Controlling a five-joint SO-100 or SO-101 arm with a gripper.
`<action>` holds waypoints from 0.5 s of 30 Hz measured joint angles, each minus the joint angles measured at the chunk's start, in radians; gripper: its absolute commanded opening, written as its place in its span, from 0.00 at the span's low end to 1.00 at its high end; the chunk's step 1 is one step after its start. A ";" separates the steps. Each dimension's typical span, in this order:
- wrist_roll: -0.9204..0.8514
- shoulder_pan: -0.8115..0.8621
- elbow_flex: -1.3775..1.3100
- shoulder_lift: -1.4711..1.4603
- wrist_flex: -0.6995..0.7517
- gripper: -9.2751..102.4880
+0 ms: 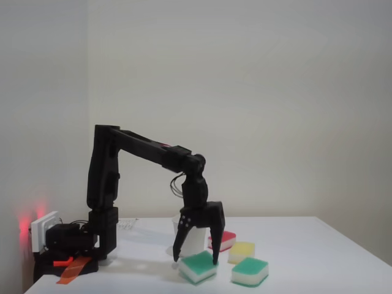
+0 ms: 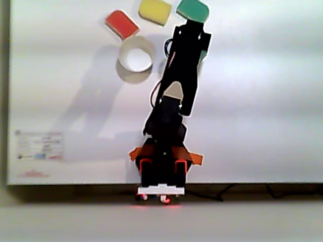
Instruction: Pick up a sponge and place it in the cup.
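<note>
In the fixed view my black gripper (image 1: 196, 260) is open and points down, one finger on each side of a green-topped sponge (image 1: 197, 267), tips near the table. From above, the gripper (image 2: 190, 43) covers that sponge except a green sliver (image 2: 203, 55) at its right edge. A second green sponge (image 1: 249, 271) lies free to the right, at the top (image 2: 193, 10) of the other view. The white paper cup (image 1: 195, 242) stands upright just behind the gripper, and to its left (image 2: 135, 59) when seen from above.
A pale yellow sponge (image 1: 241, 252) (image 2: 155, 11) and a red-topped sponge (image 1: 224, 240) (image 2: 122, 24) lie beyond the cup. The arm's base (image 1: 92, 245) sits at the table's left end in the fixed view, with a white box (image 1: 44, 229) and a printed label (image 2: 39, 146) beside it.
</note>
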 measured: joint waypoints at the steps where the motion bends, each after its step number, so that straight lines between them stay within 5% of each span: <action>1: -0.002 0.002 -0.020 -0.003 0.000 0.41; 15: 0.034 0.008 -0.023 -0.044 -0.060 0.38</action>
